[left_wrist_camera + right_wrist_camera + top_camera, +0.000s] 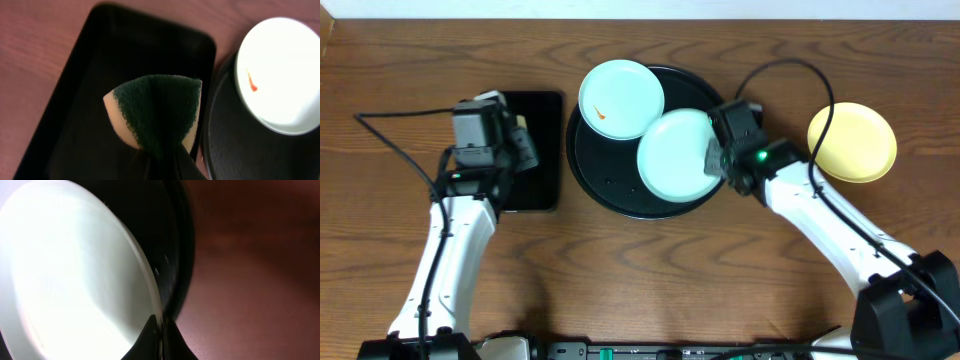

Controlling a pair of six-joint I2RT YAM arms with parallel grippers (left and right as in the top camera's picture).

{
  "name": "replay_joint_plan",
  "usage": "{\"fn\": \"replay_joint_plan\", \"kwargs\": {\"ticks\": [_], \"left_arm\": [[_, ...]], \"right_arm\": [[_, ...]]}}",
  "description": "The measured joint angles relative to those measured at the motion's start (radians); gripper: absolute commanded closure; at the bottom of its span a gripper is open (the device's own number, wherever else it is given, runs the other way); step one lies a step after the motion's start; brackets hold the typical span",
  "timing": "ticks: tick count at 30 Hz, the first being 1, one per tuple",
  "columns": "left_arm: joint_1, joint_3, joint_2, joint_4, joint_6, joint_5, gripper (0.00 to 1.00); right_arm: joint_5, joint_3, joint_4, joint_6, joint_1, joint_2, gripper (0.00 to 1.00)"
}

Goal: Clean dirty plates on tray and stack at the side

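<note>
Your work surface is a brown wood-grain table (650, 280). On its left half you have a small rectangular black tray (545, 160), glossy, with rounded corners. Over it, the left wrist view shows you a sponge (157, 112), folded, dark green scouring face outward, pale yellow foam at the edges. Contact with the tray cannot be judged.
</note>
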State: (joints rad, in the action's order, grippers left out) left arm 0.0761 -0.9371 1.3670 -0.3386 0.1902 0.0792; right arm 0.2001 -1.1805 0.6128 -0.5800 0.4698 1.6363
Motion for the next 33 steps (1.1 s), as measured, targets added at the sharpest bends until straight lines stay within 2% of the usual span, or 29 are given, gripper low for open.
{"fn": "replay_joint_plan", "kwargs": {"ticks": [4,7,15,24,33], "left_arm": [[0.044,0.000,0.000,-0.037,0.001,0.065,0.92],[0.047,0.000,0.000,-0.071,0.001,0.087,0.92],[0.047,0.000,0.000,-0.112,0.000,0.106,0.92],[0.047,0.000,0.000,-0.136,-0.003,0.106,0.92],[0.047,0.022,0.000,-0.138,-0.004,0.106,0.92]], "right_arm": [[0.052,-0.117,-0.001,0.082,0.000,0.000,0.99],[0.114,-0.157,-0.065,0.159,0.002,0.000,0.99],[0.366,-0.161,-0.172,0.360,0.054,0.000,0.99],[0.606,-0.161,-0.222,0.594,0.217,0.038,0.99],[0.787,-0.161,-0.255,0.704,0.295,0.167,0.99]]}}
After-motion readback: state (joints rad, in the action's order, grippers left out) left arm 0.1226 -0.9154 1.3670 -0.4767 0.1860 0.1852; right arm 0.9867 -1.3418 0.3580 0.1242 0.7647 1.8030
